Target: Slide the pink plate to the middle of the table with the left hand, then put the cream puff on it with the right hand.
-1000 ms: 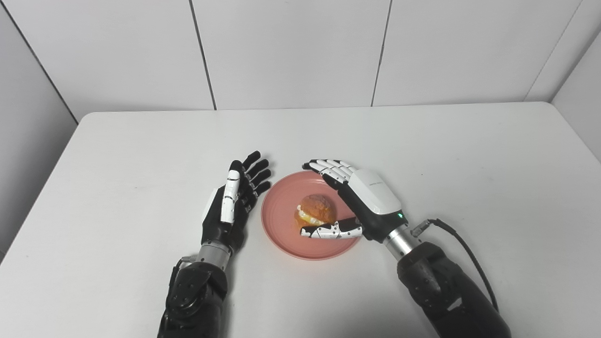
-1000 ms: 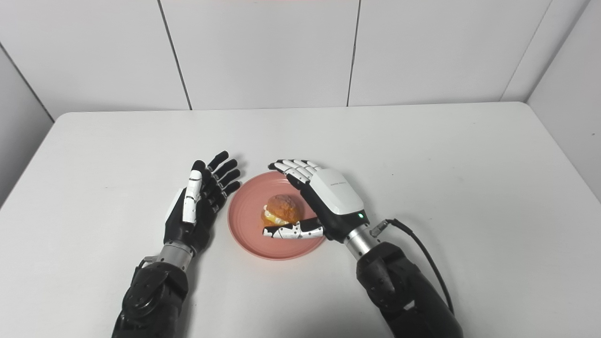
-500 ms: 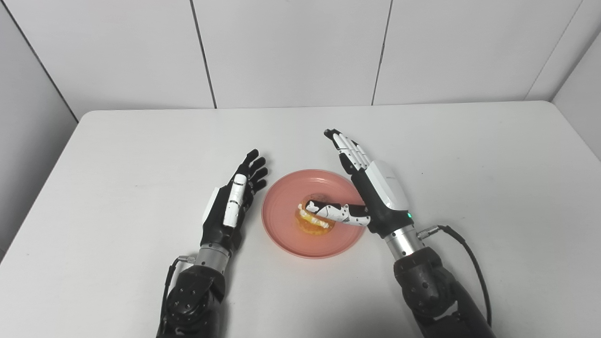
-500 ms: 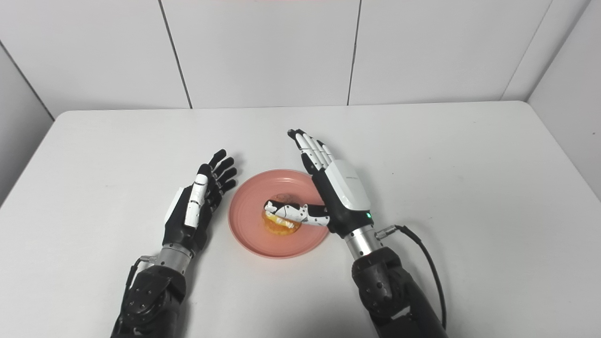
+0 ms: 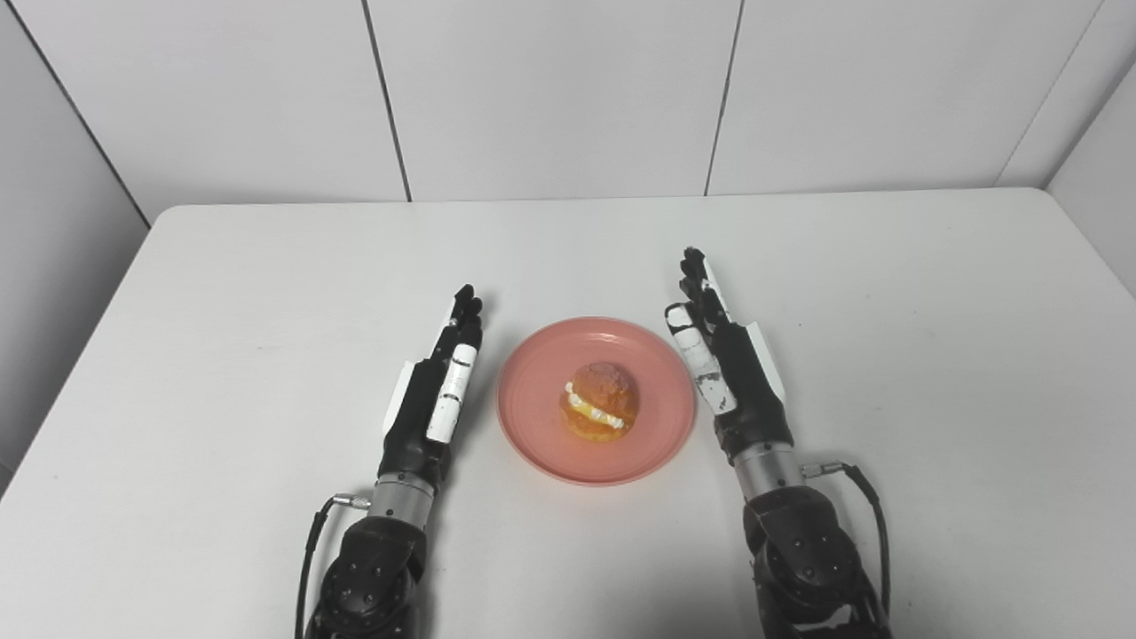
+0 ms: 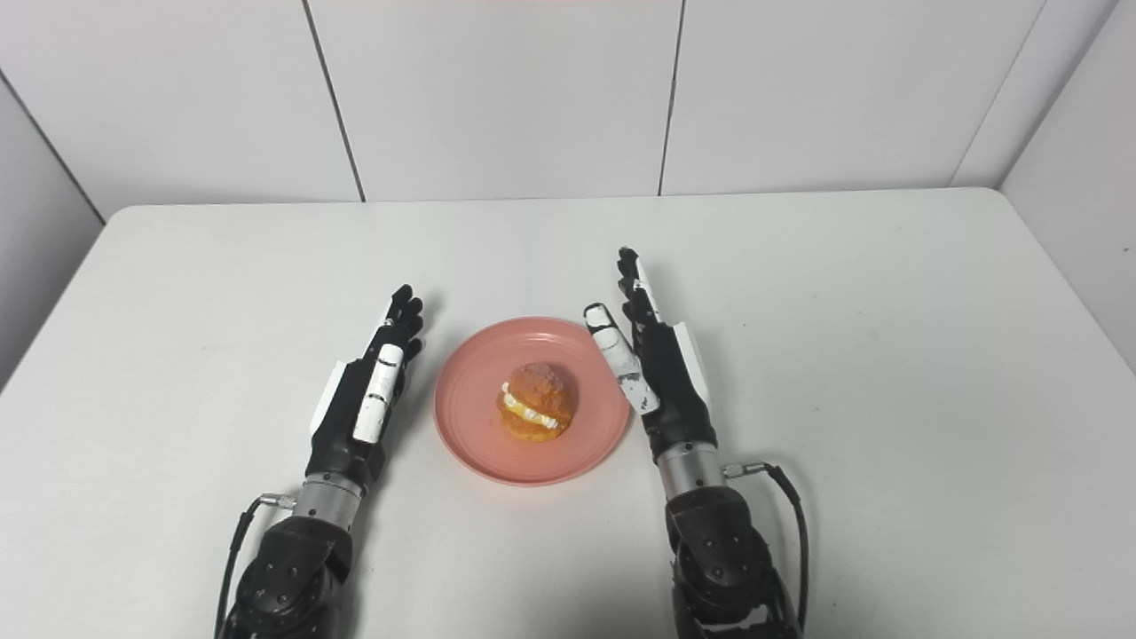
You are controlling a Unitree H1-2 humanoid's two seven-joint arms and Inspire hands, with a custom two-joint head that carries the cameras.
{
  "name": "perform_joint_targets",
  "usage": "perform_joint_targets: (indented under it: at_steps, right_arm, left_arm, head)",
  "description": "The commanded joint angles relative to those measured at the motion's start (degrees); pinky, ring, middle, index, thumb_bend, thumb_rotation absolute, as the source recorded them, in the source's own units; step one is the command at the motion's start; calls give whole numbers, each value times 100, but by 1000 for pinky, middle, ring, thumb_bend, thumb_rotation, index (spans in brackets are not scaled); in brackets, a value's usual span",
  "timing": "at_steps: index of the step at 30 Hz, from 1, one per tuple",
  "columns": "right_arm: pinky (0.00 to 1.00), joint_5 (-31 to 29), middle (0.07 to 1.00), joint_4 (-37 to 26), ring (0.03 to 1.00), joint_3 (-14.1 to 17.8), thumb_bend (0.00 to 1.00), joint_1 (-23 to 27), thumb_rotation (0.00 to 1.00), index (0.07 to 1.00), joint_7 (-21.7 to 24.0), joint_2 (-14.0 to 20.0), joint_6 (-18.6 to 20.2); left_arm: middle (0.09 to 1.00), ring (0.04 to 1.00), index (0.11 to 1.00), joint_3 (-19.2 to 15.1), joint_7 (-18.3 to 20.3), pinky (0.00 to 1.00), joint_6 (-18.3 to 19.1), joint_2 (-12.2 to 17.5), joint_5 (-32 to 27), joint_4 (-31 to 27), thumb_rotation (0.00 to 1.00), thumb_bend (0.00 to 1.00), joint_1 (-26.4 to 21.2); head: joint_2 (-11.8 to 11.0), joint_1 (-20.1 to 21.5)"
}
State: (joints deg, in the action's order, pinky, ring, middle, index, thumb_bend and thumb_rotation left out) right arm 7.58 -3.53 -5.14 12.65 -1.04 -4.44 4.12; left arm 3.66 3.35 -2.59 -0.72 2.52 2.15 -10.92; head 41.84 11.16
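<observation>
plate: pink plate (image 5: pixel 532 426) is sitting near the middle of the table (image 5: pixel 932 311), a bit toward the robot's edge, flat, nothing tilting it.
puff: cream puff (image 5: pixel 600 401) is resting on the plate, roughly centred, cream seam showing, upright.
left hand: left hand (image 5: pixel 435 399) is resting edge-on just beside the plate's left rim, fingers straight and extended, holding nothing. Not touching the plate as far as I can tell; thin gap showing in the right eye view.
right hand: right hand (image 5: pixel 726 373) is sitting edge-on at the plate's right rim, fingers straight, thumb alongside, gripping nothing. Whether it's brushing the rim: cannot tell.
progress: both steps are looking done, judging by layout. Plate is central, puff is on it, neither hand is carrying anything.
remaining: nothing of the task itself, I'd say. At most, arms pulling clear to a rest pose.
risk: low. Only concern is a hand clipping the rim on the way out and nudging the plate off centre.
</observation>
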Motion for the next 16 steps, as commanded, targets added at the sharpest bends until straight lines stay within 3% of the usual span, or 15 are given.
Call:
perform_joint_targets:
  at_steps: [1, 5, 16]
  right_arm:
    - [1000, -215, 1000, -167, 1000, 77, 651, 90, 961, 1000, -13, -105, -9]
    - [1000, -663, 1000, -119, 1000, 222, 631, 99, 954, 1000, 98, -136, 95]
    - [1000, -838, 1000, -256, 1000, 326, 577, -43, 1000, 1000, -1, -107, 379]
  left_arm:
    - [1000, 1000, 1000, -5, -13, 1000, -139, -31, -65, -253, 1000, 534, -44]
    - [1000, 1000, 1000, -17, -42, 1000, -152, -66, -76, -252, 1000, 527, -39]
    - [1000, 1000, 1000, -120, 22, 1000, 87, -152, -429, -280, 1000, 499, -58]
  head:
    - [8, -4]
    - [25, -23]
    - [44, -51]
